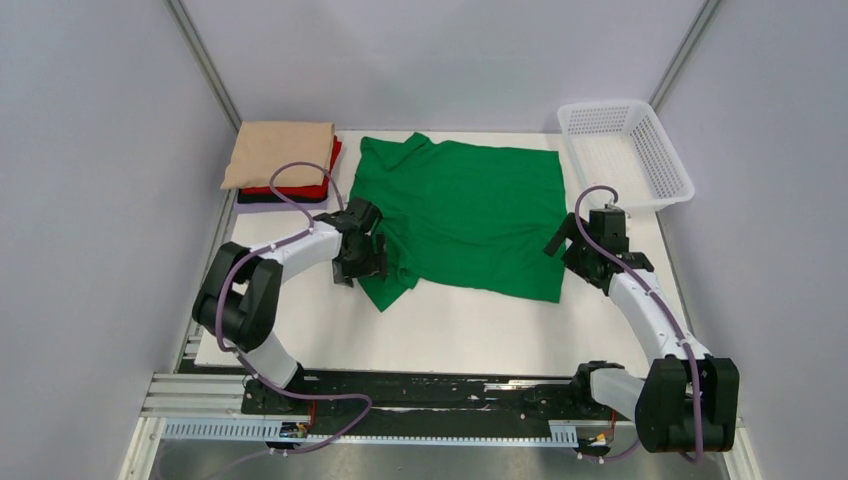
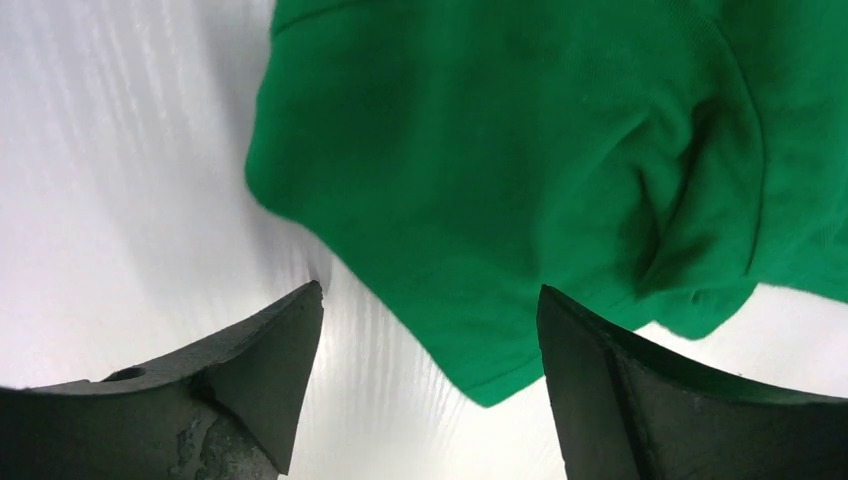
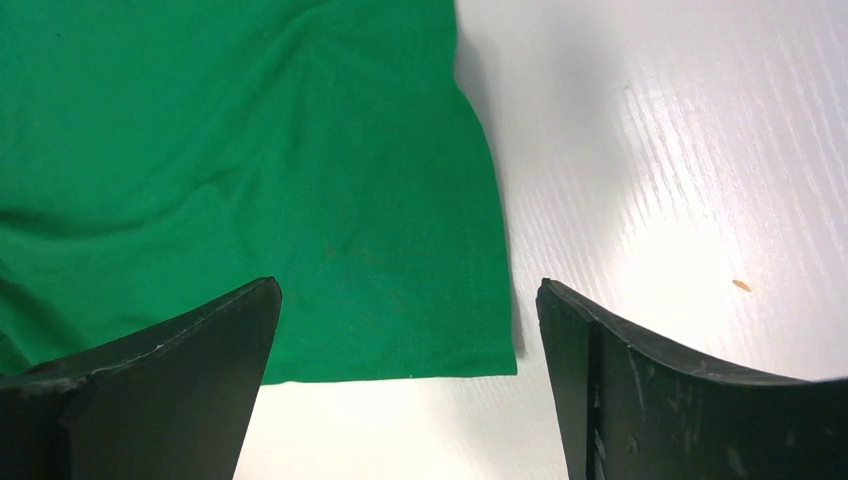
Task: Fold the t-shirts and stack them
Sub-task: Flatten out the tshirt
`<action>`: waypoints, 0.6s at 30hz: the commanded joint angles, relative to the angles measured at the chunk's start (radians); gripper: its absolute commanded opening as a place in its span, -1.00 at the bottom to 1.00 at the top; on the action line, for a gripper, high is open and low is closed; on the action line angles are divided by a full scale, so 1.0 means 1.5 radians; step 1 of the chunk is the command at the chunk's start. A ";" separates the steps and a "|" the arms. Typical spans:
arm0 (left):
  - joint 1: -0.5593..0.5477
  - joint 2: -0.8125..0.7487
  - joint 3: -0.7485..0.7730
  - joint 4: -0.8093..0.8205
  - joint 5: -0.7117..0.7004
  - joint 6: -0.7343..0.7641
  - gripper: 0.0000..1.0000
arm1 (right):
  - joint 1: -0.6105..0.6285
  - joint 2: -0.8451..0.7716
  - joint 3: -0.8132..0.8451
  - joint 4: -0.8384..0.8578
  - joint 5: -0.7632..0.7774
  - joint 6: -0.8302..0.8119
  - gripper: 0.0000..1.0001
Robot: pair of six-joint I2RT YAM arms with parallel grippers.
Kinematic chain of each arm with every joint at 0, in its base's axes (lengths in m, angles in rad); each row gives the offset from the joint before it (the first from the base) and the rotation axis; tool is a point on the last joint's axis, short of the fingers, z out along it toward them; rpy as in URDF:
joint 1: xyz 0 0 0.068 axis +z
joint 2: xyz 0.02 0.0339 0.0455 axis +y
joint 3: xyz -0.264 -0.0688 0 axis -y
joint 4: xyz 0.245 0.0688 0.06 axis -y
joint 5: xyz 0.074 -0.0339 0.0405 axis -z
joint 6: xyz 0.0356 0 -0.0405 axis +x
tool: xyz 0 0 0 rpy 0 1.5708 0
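Green t-shirt [image 1: 470,215] flat between open left end effector [image 2: 430,295] and open right end effector [image 3: 410,285]

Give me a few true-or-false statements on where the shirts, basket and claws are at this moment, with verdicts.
1. The green t-shirt lies spread out on the table. True.
2. The beige shirt lies under the other folded shirts. False: it lies on top, over the red shirt and the dark shirt.
3. The white basket holds a folded shirt. False: no shirt shows in it.
4. The left claw and the right claw are both open. True.
5. The right claw hovers over the folded shirts. False: it is at the green t-shirt's near right corner.
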 commanded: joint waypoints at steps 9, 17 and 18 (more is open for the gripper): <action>-0.047 0.125 0.070 -0.023 -0.032 -0.025 0.33 | -0.001 0.017 -0.009 0.011 0.042 -0.003 1.00; -0.053 0.195 0.111 -0.028 -0.037 -0.039 -0.17 | -0.001 0.026 -0.012 0.018 0.035 -0.006 1.00; -0.053 0.198 0.114 -0.032 -0.045 -0.037 -0.26 | -0.001 0.027 -0.013 0.018 0.034 -0.006 1.00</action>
